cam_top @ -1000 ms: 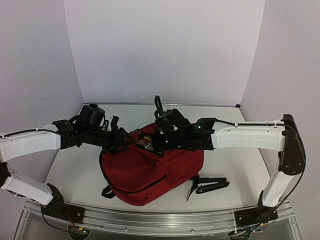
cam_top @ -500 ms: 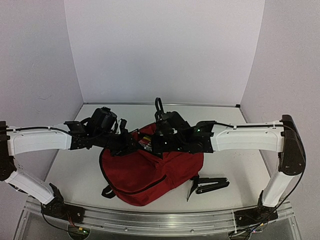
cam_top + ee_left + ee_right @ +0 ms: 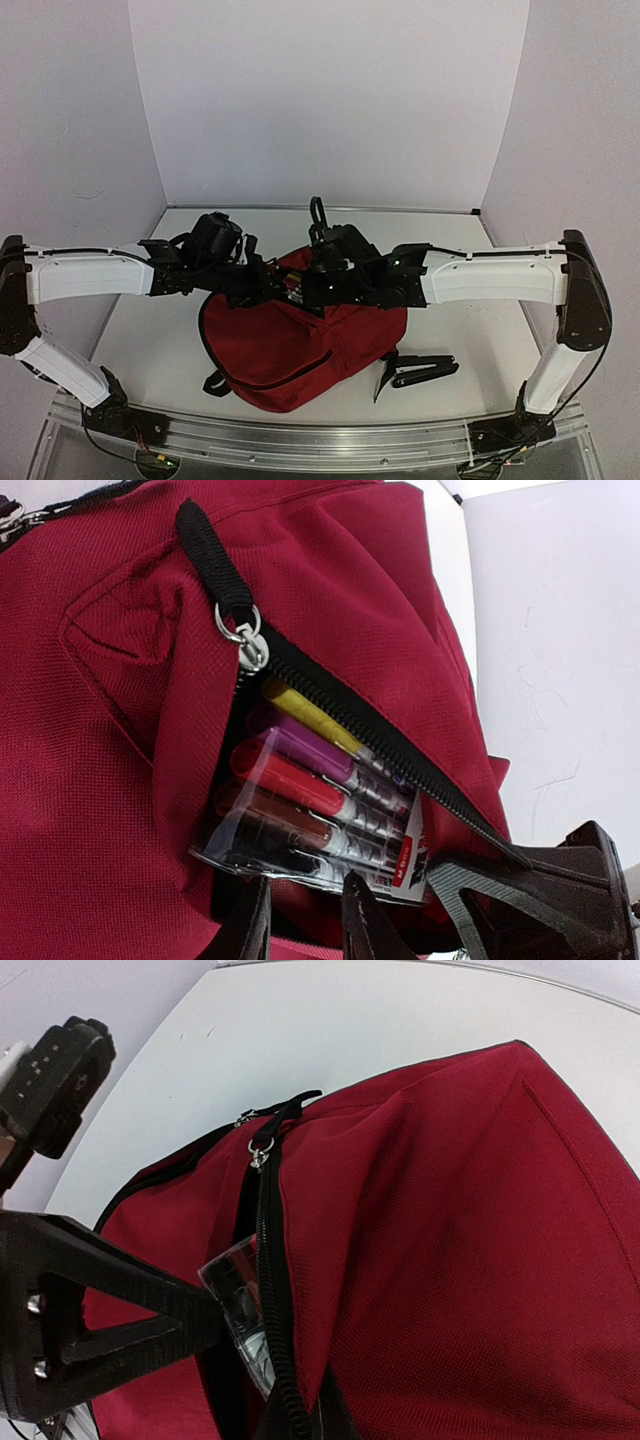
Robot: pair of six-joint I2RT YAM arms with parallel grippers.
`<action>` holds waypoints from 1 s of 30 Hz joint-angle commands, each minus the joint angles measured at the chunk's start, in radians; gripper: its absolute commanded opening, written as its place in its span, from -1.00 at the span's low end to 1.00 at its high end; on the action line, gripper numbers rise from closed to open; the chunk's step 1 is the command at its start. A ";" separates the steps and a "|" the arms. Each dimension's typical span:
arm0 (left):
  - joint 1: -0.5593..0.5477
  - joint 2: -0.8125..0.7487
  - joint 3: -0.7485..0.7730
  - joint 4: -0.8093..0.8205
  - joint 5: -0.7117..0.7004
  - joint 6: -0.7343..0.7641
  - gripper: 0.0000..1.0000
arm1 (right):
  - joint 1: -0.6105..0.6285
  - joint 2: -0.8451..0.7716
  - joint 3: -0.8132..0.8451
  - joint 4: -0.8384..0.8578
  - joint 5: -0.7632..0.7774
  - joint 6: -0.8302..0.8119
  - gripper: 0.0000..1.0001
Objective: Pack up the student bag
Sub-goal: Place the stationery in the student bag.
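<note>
Left tool and right tool face each other, both pinched closed.

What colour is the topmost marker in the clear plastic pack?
The marker is yellow; left wrist view.

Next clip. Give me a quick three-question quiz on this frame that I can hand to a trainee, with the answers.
1. Multiple choice: in the left wrist view, the uppermost marker in the marker pack is A) yellow, B) green, C) blue.
2. Fill in: the marker pack sits partway inside the unzipped opening of the student bag, reached for at its near edge by the ___ gripper.
3. True or false: the marker pack lies flat on the table, apart from the student bag.
Key: 1, A. 2, left: the left gripper is reaching for the pack's edge. 3, false.
</note>
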 commanded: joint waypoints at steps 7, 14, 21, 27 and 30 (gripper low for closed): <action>-0.005 0.092 0.086 0.032 0.023 -0.007 -0.50 | 0.027 -0.087 -0.019 0.047 -0.033 0.011 -1.00; -0.005 0.138 0.104 0.079 0.021 0.006 -0.45 | 0.027 -0.100 -0.036 0.047 -0.029 0.021 -1.00; -0.005 0.193 0.116 0.222 -0.015 0.018 -0.62 | 0.027 -0.102 -0.037 0.050 -0.031 0.031 -1.00; -0.007 0.219 0.105 0.355 -0.056 0.005 -0.65 | 0.027 -0.087 -0.039 0.060 -0.007 0.072 -1.00; -0.009 0.243 0.102 0.425 -0.051 -0.010 -0.64 | 0.027 -0.075 -0.040 0.058 0.042 0.105 -1.00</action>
